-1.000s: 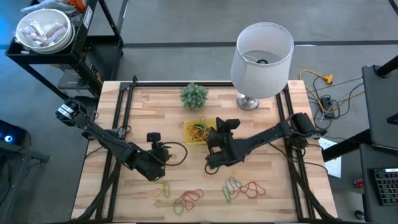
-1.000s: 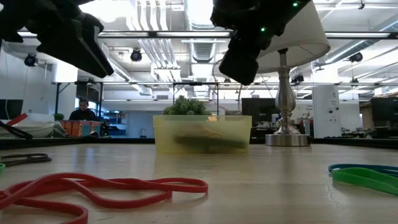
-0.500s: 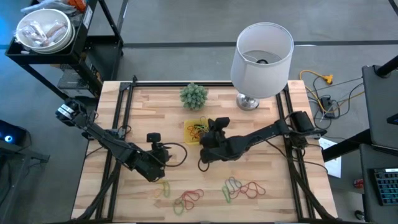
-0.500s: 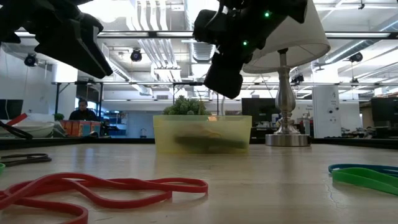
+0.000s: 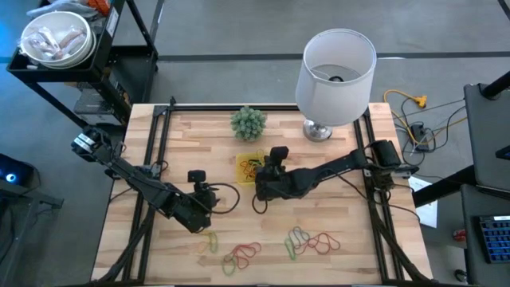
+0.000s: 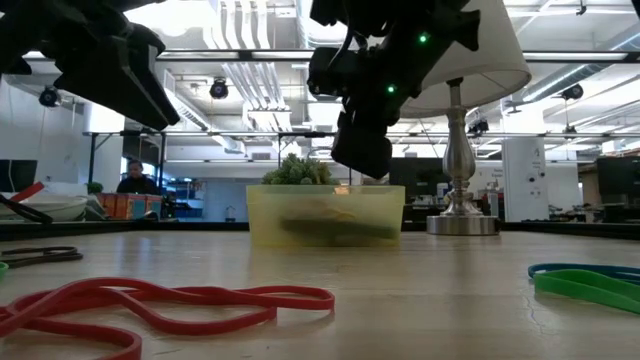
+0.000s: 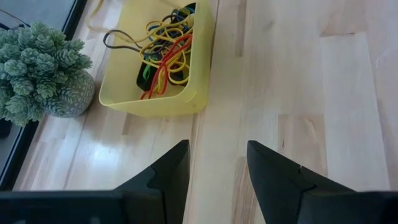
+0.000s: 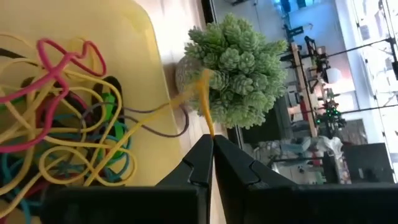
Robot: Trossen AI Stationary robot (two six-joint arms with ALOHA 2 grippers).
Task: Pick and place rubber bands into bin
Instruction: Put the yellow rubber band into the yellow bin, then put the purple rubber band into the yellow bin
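The yellow bin [image 5: 253,167] sits mid-table on its flat base and holds a tangle of rubber bands [image 7: 165,50]. More rubber bands lie flat near the table's near edge: yellow-green [image 5: 211,241], red [image 5: 243,253], green [image 5: 297,237] and red [image 5: 323,241]. My right gripper [image 5: 259,191] is at the bin's right side, above the table [image 6: 362,160], shut on a yellow-orange rubber band [image 8: 202,93]. My left gripper [image 7: 217,168] hangs open nearer and to the left [image 5: 211,199], pointing at the bin. My right gripper pinches the yellow-orange rubber band at one end of its loop [image 8: 209,121], between the tips of the two shut fingers [image 8: 199,162]. From the tips the band runs out, then bends sharply back toward the bin, and its other end lies among the bands in the bin [image 8: 93,155].
A small green plant [image 5: 248,122] stands just beyond the bin, and a lamp with a white shade [image 5: 335,68] stands on the table's far right. Black cables [image 5: 231,195] loop by my left gripper. Bare wood lies between the bin and the near bands.
My right gripper has moved a little to the left and down, at the bin's right side, and its arm has swung with it. The bands on the table have stayed put.
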